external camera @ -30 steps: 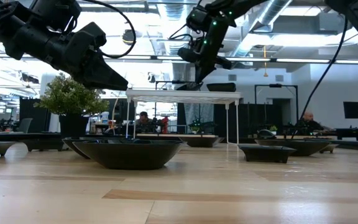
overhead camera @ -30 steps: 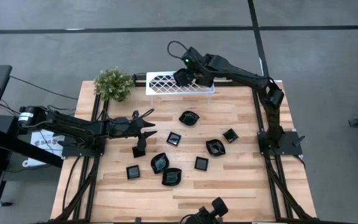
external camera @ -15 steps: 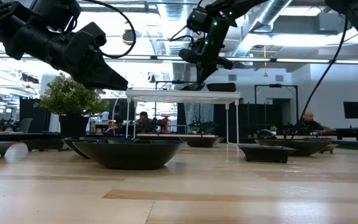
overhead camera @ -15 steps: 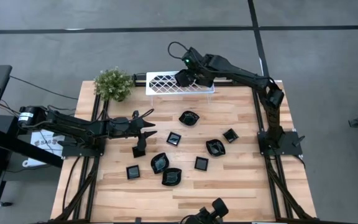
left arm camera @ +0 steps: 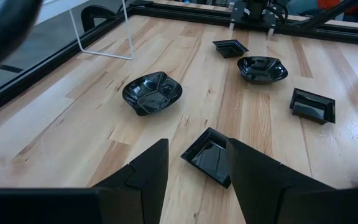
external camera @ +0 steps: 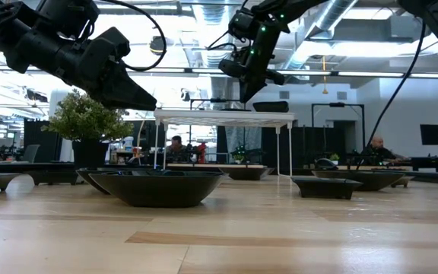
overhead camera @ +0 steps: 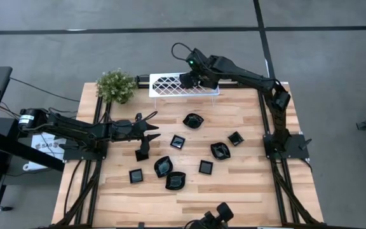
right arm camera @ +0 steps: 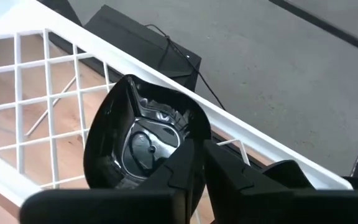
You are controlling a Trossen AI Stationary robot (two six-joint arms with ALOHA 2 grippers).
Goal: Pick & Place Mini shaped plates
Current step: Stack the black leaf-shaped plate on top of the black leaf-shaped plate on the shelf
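A small shiny black plate (right arm camera: 143,140) is held over the white rack (overhead camera: 183,84) at the far edge of the table (overhead camera: 246,191). It is pinched by its rim in the right gripper (right arm camera: 199,157), and the two fingers are almost together, with the thin edge of the plate between them. The pinch is being let go.

One other mini plate is already on the rack, and the rest are spread out on the wood in the middle of the table, some square and some with wavy rims. A square one (left arm camera: 211,154) is seen just past the left gripper (left arm camera: 194,171), which is held open above the table and holds nothing.

These plates are judged to be light, hard and stiff, so they are not bent when squeezed. They look very smooth and glossy, so they are likely slippery, and they may chip if they are dropped. The best place to be held is thought to be the raised rim, with one finger inside the dish and one outside. A flat side of a square plate is judged easier to pinch than a wavy edge. A plant (overhead camera: 115,86) is stood by the rack.
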